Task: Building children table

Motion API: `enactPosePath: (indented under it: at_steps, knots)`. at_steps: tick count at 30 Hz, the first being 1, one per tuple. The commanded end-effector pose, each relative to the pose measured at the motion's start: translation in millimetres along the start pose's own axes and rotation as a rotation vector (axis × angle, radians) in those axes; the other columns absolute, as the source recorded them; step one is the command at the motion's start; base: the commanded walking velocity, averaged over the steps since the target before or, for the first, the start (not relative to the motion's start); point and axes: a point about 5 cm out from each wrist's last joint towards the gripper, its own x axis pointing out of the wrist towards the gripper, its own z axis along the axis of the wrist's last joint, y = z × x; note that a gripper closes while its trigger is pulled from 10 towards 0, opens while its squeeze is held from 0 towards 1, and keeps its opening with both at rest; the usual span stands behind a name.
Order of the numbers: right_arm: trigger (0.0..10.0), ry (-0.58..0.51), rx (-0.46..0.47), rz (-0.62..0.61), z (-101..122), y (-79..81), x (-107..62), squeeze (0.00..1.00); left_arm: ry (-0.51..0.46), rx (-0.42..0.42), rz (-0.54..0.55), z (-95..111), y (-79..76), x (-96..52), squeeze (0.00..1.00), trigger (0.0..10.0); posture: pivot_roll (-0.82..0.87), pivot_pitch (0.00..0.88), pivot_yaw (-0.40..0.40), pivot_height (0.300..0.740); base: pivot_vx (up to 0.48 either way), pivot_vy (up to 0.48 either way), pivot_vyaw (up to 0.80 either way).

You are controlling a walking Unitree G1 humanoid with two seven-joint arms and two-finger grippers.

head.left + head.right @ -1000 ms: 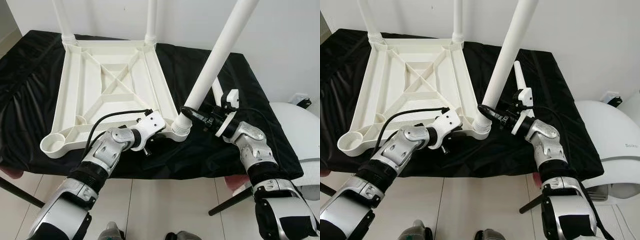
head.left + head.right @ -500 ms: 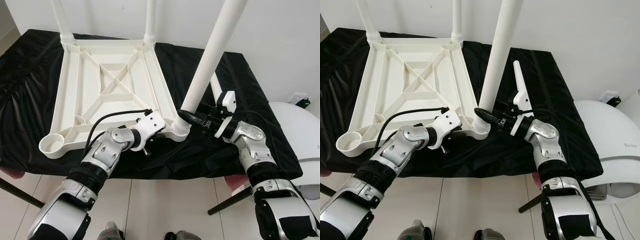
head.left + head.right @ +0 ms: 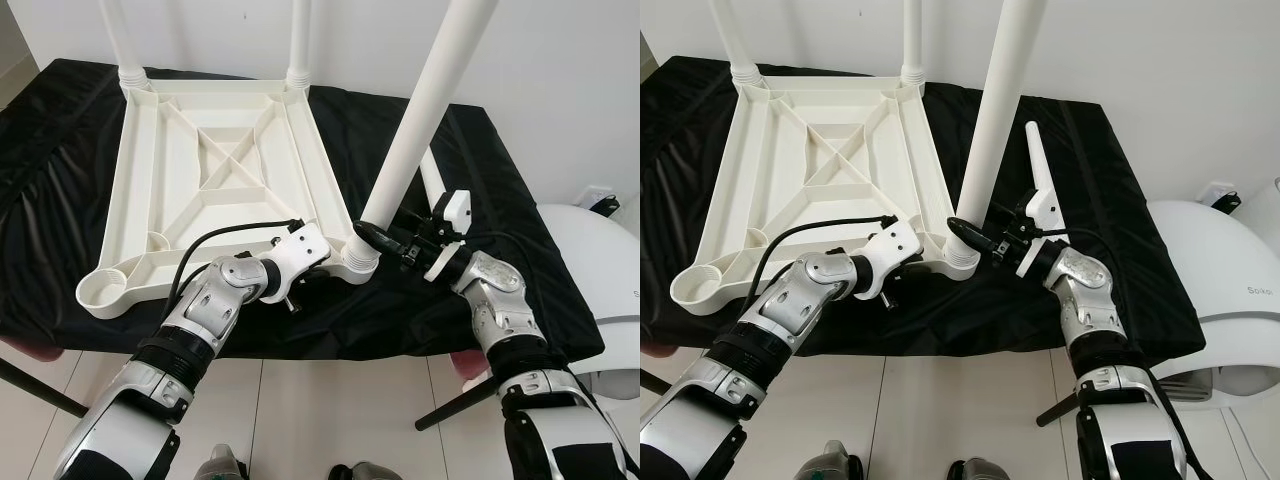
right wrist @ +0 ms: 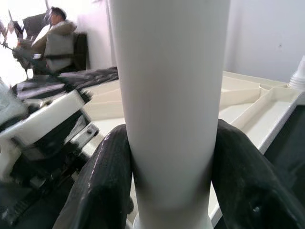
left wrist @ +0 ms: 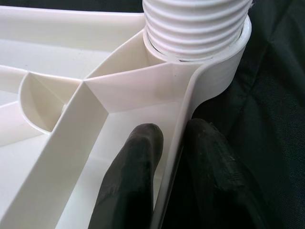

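1. While the ribbed white plastic tabletop lies upside down on the black-draped bench, the left gripper pinches its thin rim.
2. Right gripper fingers clamp the smooth round leg just above its threaded corner socket.

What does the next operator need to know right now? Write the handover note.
Left gripper: jaws shut on the tabletop's rim beside the near right socket, steadying it upside down on the black cloth.
Right gripper: jaws shut on the third leg just above that socket; leg tilted, threads showing.
Done: two far legs stand in their sockets.
Left: seat the third leg; near left socket is empty; a spare leg lies on the cloth.
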Motion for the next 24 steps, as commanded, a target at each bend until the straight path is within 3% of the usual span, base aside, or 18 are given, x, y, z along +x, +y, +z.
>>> enactPosePath:
  at_steps: [1,11,24]
  knots:
    - [10.0,0.137,0.172,-0.080,-33.0,1.9,-15.6,0.00,-0.040,0.025,-0.025,11.0,-2.5,0.0,0.00,10.0,0.05,0.051,-0.061,0.740,0.000,0.000,0.00]
    - [10.0,0.187,0.240,-0.075,-34.5,-0.7,-16.4,0.00,-0.042,0.027,-0.018,11.9,-1.4,-1.3,0.00,10.0,0.05,0.049,-0.059,0.740,0.000,0.000,0.00]
    - [10.0,0.214,0.145,-0.038,-35.6,6.5,-20.4,0.00,-0.050,0.029,-0.017,15.2,-0.7,-1.2,0.00,10.0,0.04,0.055,-0.056,0.740,0.000,0.000,0.00]
